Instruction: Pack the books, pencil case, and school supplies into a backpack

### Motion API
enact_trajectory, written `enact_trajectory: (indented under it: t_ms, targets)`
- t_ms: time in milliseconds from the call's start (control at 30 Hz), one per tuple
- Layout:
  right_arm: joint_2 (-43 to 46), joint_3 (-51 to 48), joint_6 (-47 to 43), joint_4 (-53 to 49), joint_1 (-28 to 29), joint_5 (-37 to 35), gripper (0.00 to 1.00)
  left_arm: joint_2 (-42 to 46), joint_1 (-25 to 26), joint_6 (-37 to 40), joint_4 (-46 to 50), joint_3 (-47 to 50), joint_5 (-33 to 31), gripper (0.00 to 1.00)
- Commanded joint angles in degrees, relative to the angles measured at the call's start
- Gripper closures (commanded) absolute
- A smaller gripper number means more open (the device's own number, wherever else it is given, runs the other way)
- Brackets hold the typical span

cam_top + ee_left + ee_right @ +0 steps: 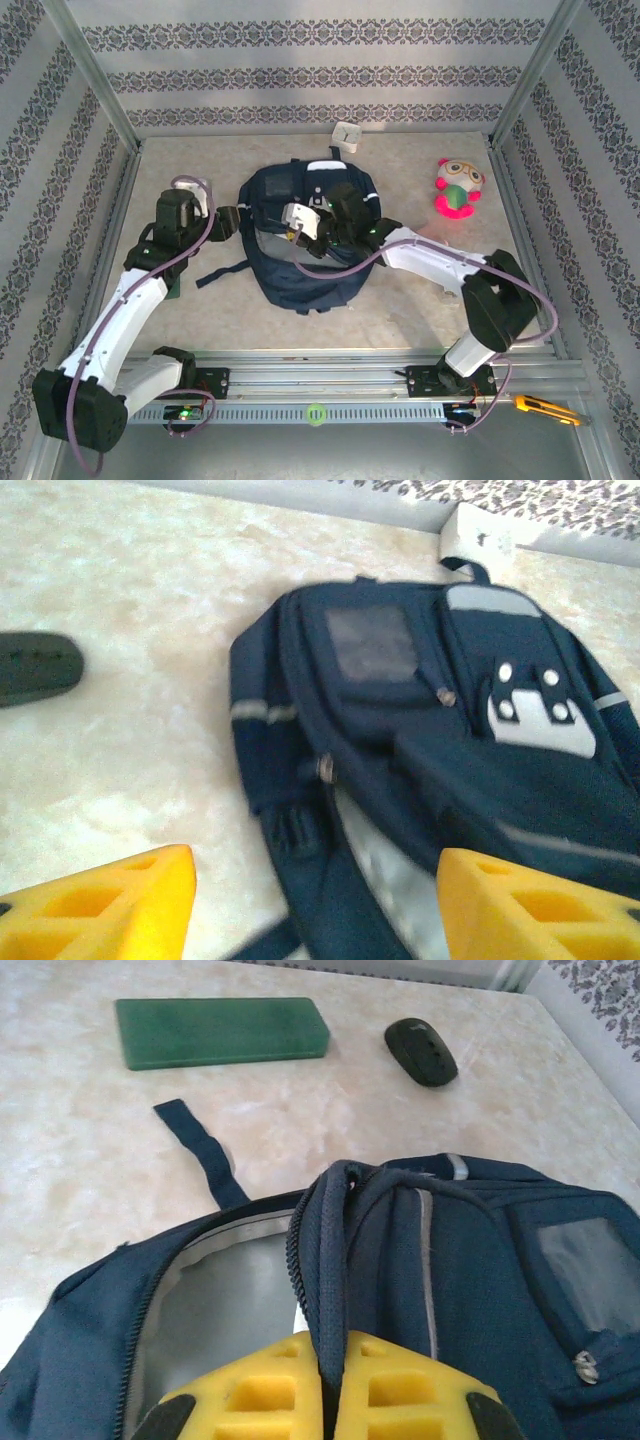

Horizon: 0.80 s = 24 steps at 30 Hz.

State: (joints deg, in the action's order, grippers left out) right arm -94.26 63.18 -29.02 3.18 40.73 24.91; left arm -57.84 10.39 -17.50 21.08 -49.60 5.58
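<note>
Shows the desk carrying the navy backpack at its middle with the main compartment gaping, the clenched right gripper pinching its zipper edge, the left gripper released beside it, the green book flat nearby, and a small white object by the far wall.

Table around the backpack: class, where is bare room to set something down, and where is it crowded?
Bare: table between backpack and plush toy; near strip between backpack and rail. Crowded: left of the backpack, with the left gripper, green book and black oval object.
</note>
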Motion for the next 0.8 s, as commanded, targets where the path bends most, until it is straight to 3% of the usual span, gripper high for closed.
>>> enact_trajectory:
  t_ms: [0, 133, 267, 367, 567, 667, 767]
  targets:
    - [-2.6, 1.6, 1.7, 5.5, -0.3, -1.1, 1.00, 0.2, -0.2, -4.4, 6.2, 2.2, -1.7, 0.35]
    - [-1.0, 1.5, 1.3, 2.8, -0.2, 3.7, 0.95, 0.2, -0.1, -7.0, 7.7, 2.3, -0.2, 0.34]
    - [3.0, 1.4, 5.3, -1.9, -0.2, 9.9, 0.60, -0.1, -0.1, -7.4, 6.6, 2.2, 3.8, 0.34]
    - [7.3, 0.4, 15.3, -3.3, -0.6, 10.1, 0.45, 0.3, -0.1, -4.7, 2.1, 3.2, 9.1, 0.31]
    - [13.6, -2.8, 41.4, -8.0, -6.8, 1.9, 0.41, -5.9, -0.1, -8.4, -5.2, 2.3, 10.8, 0.29]
    - [12.9, -3.2, 54.2, -14.5, -12.8, -1.8, 0.40, -13.1, -0.1, -11.5, -8.3, 0.3, 14.5, 0.30]
    - [9.9, -3.7, 60.6, -19.0, -18.3, -2.8, 0.40, -19.6, 0.3, -14.4, -11.9, -0.9, 16.7, 0.30]
